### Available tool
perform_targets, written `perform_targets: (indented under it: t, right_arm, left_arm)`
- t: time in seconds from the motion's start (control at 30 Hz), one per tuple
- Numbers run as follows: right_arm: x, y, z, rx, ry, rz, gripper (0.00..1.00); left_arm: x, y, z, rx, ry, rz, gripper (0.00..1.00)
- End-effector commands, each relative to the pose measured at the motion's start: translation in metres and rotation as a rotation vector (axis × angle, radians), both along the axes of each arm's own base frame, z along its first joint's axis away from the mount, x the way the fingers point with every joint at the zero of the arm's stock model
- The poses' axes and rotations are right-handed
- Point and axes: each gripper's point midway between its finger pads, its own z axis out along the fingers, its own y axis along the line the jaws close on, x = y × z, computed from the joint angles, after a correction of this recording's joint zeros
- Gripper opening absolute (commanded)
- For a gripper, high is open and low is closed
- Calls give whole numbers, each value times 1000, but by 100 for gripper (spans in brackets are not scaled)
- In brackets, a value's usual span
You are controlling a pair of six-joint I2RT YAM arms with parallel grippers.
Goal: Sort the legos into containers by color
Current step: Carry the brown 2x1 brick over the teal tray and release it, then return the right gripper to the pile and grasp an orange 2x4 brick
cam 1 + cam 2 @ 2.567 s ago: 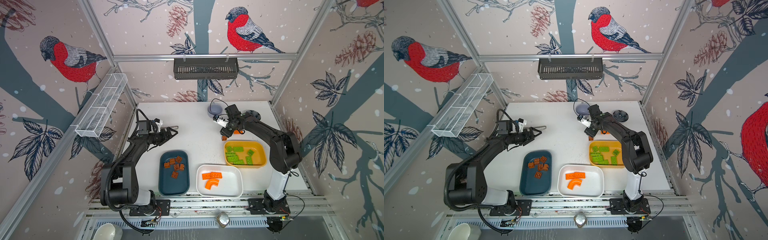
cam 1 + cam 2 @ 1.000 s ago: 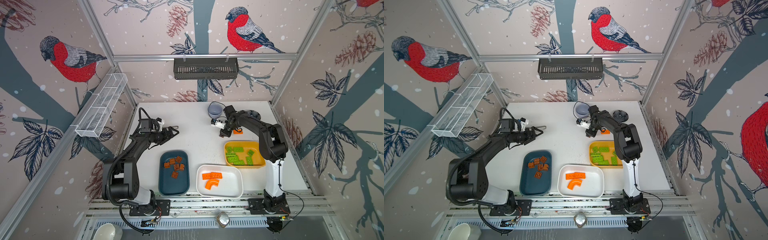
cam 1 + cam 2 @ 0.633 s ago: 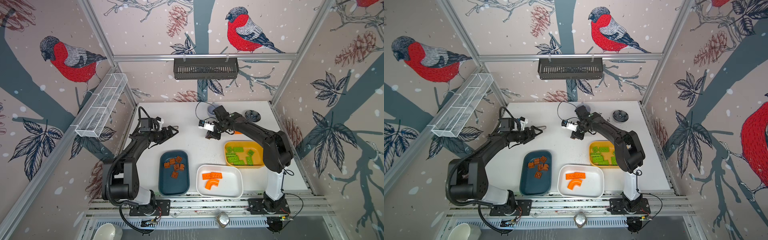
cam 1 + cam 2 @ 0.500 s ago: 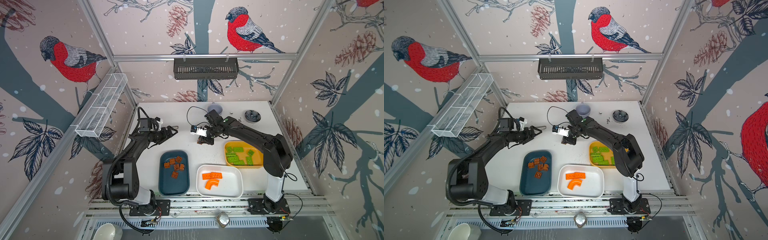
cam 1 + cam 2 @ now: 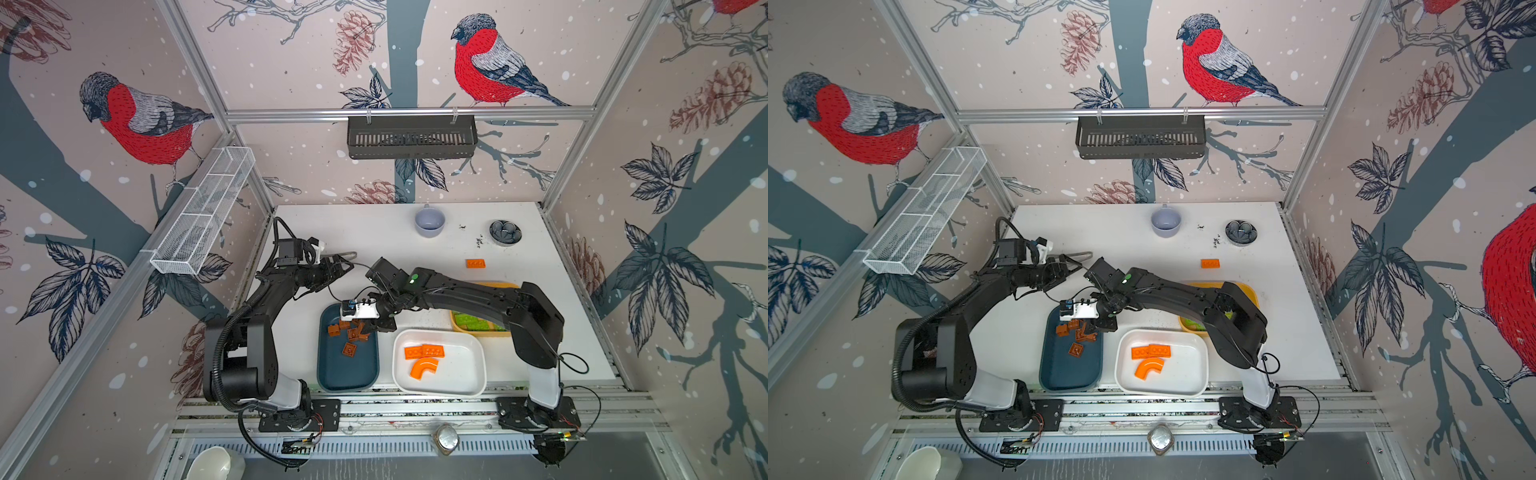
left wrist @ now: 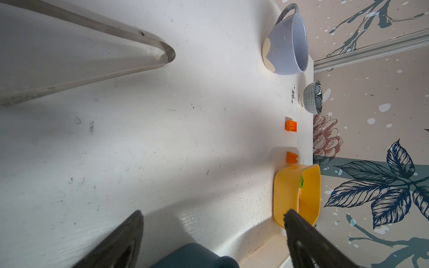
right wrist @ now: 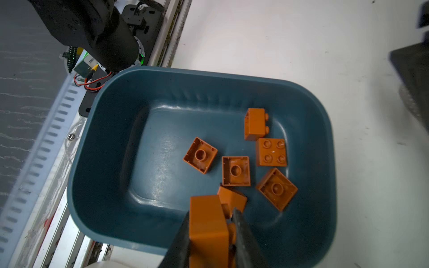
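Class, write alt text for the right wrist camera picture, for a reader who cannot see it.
Dark jaws hold a brown block over a teal tray, where several more brown blocks lie loose, some upside down. White table lies to the right of the tray.

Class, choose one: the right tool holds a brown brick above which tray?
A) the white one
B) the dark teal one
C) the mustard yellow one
B: the right wrist view shows the right tool shut on a brown brick above the dark teal tray.
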Motion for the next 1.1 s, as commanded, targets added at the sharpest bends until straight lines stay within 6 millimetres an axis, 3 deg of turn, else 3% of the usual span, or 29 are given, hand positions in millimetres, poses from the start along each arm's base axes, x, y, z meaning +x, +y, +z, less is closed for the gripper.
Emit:
perform_targets:
  t: [0.0,0.2,0.27,0.37,0.5,0.8,0.9,1.07]
  right_arm:
    - [-4,0,-9,-44,-9,6,33]
    - [2,3,-4,-36,-35,-9,54]
    - [14,-2,4,-25,-37,-49,56]
    - [50,-23,18,-15,-36,-173,57]
    - [107,-76,32,-48,-65,-379,59]
    - [216,-247,21,-306,-225,-815,63]
    - [239,-286,16,-346,-246,-904,63]
    - [261,-331,0,-404,-265,-941,66]
  left_arm:
    - [3,-1,4,-3,-31,-8,94]
    - [0,-1,2,-5,-29,-10,94]
    - [0,-2,2,-7,-28,-13,94]
    - [0,-3,2,-16,-26,-17,94]
    - [1,-10,4,-37,-29,-37,94]
    - [4,-28,11,-57,-44,-76,94]
    - [4,-32,11,-57,-42,-84,94]
    - [6,-33,10,-52,-35,-86,93]
